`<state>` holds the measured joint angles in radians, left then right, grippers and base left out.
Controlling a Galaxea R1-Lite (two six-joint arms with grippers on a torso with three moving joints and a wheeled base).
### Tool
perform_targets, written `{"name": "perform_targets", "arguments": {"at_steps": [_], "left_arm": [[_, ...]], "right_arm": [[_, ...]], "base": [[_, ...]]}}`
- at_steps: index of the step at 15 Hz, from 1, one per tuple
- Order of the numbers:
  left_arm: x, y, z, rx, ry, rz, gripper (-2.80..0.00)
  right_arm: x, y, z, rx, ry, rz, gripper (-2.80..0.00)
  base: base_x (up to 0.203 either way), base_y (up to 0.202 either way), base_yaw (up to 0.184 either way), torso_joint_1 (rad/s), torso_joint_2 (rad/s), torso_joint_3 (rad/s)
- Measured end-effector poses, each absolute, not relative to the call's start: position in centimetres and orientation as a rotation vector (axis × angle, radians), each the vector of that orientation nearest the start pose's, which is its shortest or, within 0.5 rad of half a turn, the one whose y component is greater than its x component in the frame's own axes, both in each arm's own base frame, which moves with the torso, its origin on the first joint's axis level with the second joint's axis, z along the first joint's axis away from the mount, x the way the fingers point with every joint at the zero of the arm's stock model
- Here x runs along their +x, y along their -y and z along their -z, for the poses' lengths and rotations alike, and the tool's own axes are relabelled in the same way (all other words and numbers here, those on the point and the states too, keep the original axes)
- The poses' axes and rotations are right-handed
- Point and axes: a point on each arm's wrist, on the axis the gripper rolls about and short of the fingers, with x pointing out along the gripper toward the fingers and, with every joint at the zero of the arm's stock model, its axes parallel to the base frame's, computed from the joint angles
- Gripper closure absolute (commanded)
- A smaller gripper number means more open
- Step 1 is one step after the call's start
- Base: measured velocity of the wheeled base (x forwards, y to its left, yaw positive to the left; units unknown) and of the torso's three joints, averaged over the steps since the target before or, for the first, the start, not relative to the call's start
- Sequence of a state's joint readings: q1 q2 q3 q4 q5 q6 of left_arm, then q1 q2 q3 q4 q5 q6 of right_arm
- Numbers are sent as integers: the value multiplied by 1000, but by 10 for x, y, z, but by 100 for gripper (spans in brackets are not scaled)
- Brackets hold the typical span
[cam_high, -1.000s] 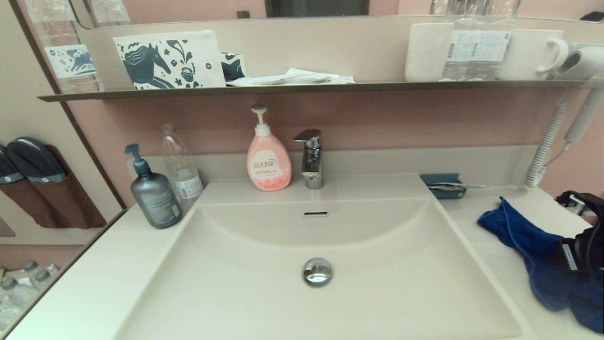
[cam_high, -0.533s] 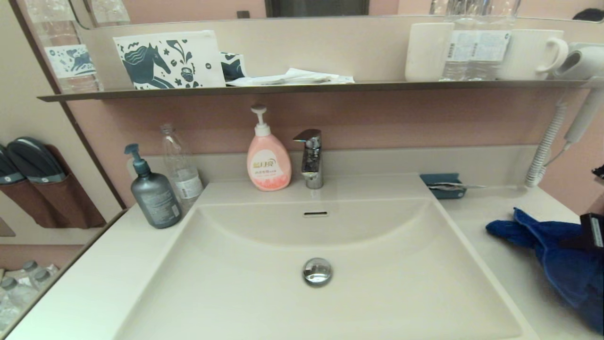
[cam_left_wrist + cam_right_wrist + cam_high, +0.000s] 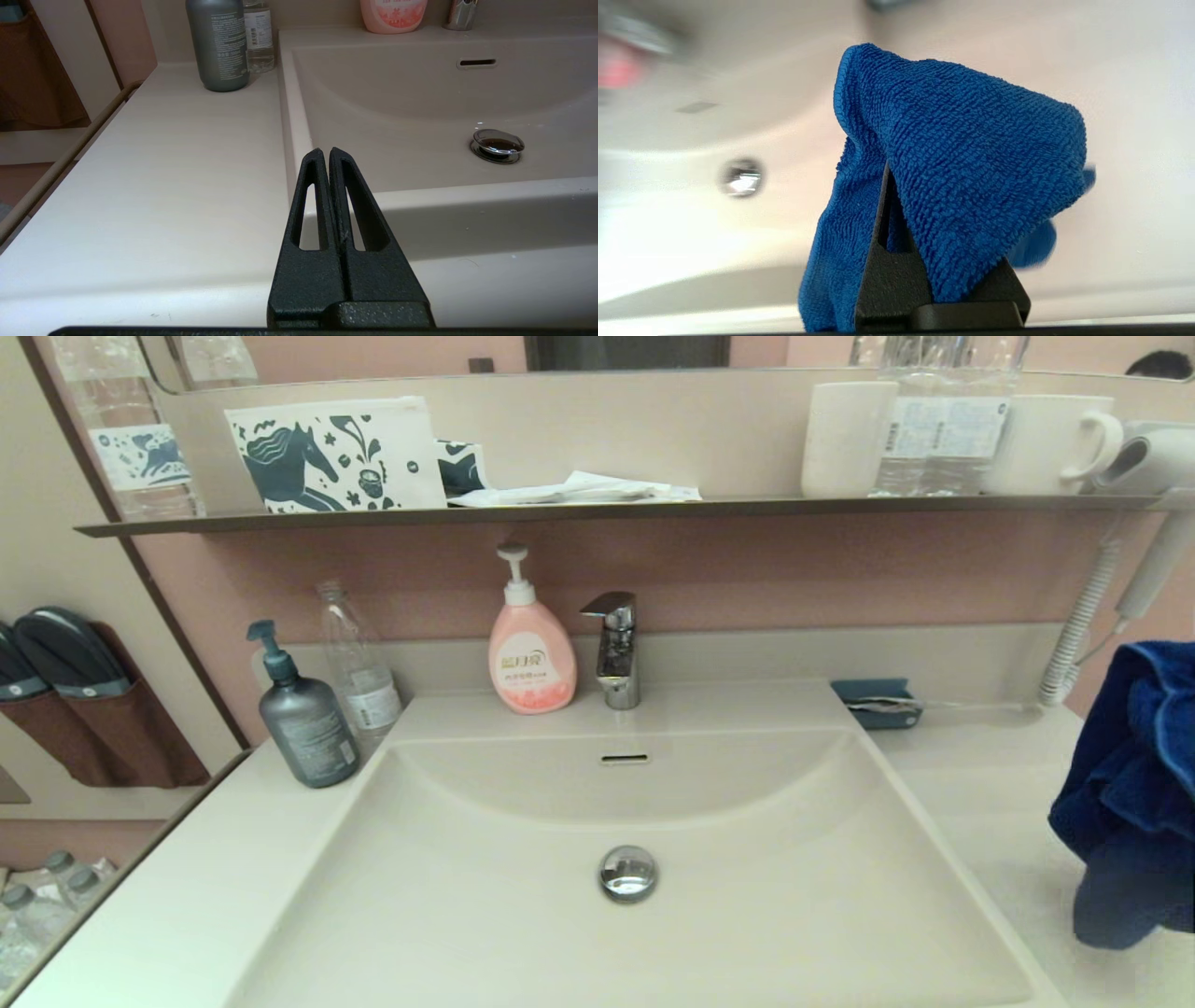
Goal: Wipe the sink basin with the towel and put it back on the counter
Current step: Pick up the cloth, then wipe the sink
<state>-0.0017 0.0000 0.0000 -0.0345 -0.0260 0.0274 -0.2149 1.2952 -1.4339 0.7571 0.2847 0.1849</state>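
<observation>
The royal-blue towel (image 3: 1134, 784) hangs bunched in the air over the right end of the counter (image 3: 980, 784), clear of its surface. In the right wrist view the towel (image 3: 962, 177) drapes over my right gripper (image 3: 901, 177), which is shut on it; one black finger (image 3: 882, 233) shows under the cloth. In the head view the cloth hides that gripper. The off-white sink basin (image 3: 523, 915) with its chrome drain plug (image 3: 627, 873) and overflow slot (image 3: 625, 759) lies to the towel's left. My left gripper (image 3: 325, 151) is shut on nothing by the basin's near left rim (image 3: 292, 140).
A faucet (image 3: 614, 649), a pink soap pump (image 3: 530, 653), a grey pump bottle (image 3: 303, 719) and a clear bottle (image 3: 355, 663) line the back edge. A teal tray (image 3: 876, 702) sits back right. A coiled dryer cord (image 3: 1083, 625) hangs far right, under the dark shelf (image 3: 597, 509).
The towel lay spread on the right counter a second ago. My right gripper has lifted it, and it now hangs bunched in the air at the right edge.
</observation>
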Motion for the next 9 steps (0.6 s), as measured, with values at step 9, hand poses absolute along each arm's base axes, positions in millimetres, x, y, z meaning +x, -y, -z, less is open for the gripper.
{"name": "perform_targets", "arguments": {"at_steps": [9], "left_arm": [[-23, 1, -79, 28, 35, 27, 0]], "right_arm": [[154, -45, -373, 373, -544, -138, 0]], "base": [[0, 0, 0, 0, 0, 0]]}}
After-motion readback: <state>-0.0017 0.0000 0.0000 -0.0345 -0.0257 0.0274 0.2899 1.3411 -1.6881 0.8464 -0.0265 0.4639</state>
